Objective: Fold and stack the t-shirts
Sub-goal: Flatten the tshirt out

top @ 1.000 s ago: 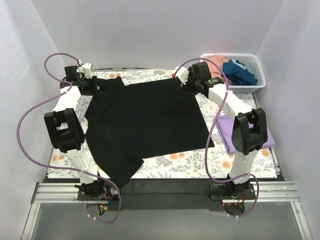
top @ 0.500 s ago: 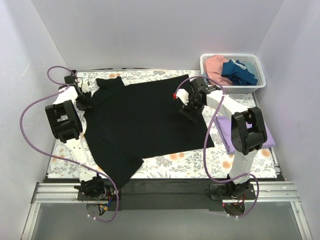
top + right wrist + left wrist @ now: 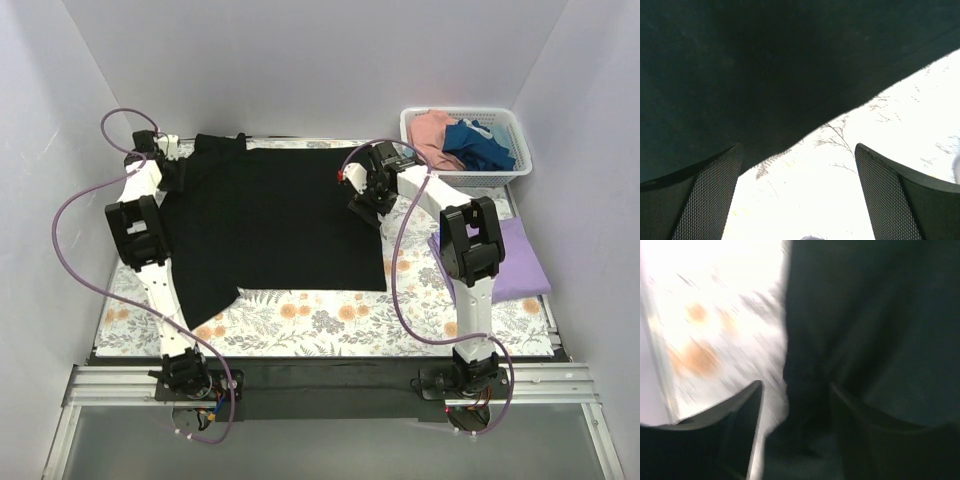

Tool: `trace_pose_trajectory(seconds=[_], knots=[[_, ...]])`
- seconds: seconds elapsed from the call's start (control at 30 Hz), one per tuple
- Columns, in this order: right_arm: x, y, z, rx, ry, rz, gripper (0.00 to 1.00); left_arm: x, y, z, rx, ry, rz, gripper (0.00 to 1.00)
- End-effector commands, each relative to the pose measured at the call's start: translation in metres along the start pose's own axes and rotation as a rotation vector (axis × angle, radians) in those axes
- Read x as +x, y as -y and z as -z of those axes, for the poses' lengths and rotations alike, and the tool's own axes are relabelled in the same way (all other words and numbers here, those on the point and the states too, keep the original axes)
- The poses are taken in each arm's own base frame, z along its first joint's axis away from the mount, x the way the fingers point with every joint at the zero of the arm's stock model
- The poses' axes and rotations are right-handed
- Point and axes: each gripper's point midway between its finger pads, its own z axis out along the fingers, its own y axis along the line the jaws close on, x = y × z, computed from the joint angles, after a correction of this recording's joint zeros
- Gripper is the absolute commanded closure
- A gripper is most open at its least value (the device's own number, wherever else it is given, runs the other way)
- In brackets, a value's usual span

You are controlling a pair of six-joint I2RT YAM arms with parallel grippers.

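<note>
A black t-shirt [image 3: 270, 215] lies spread flat on the floral table cover [image 3: 300, 320], one sleeve trailing toward the near left. My left gripper [image 3: 170, 165] is at the shirt's far left edge. In the blurred left wrist view its jaws [image 3: 796, 385] stand apart, with the black cloth [image 3: 865, 315] under and between them. My right gripper [image 3: 365, 195] hovers over the shirt's right edge, open and holding nothing [image 3: 797, 147]. The hem of the black cloth [image 3: 765, 60] runs just ahead of its fingers. A folded lavender t-shirt [image 3: 520, 262] lies at the right.
A white lattice basket [image 3: 510, 172] at the back right holds a pink t-shirt [image 3: 432, 128] and a dark blue one [image 3: 480, 143]. White walls close in the table on three sides. Purple cables loop from both arms.
The black shirt has slid toward the back and now lies square instead of skewed. My left gripper came down at the far left corner. My right gripper came down over the shirt's right edge.
</note>
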Motion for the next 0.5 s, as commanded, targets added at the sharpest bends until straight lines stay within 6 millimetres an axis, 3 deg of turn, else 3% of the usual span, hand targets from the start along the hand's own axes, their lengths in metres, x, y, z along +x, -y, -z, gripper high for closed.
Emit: trace_pose_trajectory(seconds=[0.0,0.07,0.13,0.17,0.23,0.27,0.33,0.37,0.4,0.47], knots=[[-0.030,0.001,0.041,0.027,0.101,-0.016,0.02,-0.063,0.021,0.099,0.093,0.215,-0.058,0.42],[-0.026,-0.022,0.052,-0.011,0.103,0.013,0.02,-0.067,0.022,0.135,0.132,0.246,-0.060,0.37],[-0.022,-0.040,0.066,-0.030,0.112,0.048,0.02,-0.053,0.027,0.156,0.199,0.210,-0.040,0.34],[-0.008,-0.056,0.060,-0.070,0.086,0.056,0.03,-0.048,0.032,0.174,0.270,0.223,-0.039,0.34],[-0.005,-0.074,0.068,-0.085,0.088,0.106,0.06,-0.023,0.041,0.187,0.323,0.168,-0.062,0.34],[0.006,-0.085,0.063,-0.110,0.060,0.110,0.09,-0.013,0.043,0.191,0.334,0.155,-0.061,0.34],[0.011,-0.098,0.059,-0.141,0.049,0.110,0.15,0.018,0.053,0.198,0.358,0.118,-0.079,0.34],[0.015,-0.102,0.056,-0.152,0.039,0.106,0.24,0.028,0.057,0.198,0.361,0.104,-0.082,0.35],[0.019,-0.108,0.052,-0.168,0.025,0.108,0.28,0.050,0.065,0.195,0.379,0.063,-0.066,0.36],[0.029,-0.114,0.043,-0.190,-0.003,0.099,0.39,0.064,0.070,0.198,0.387,0.046,-0.062,0.39]])
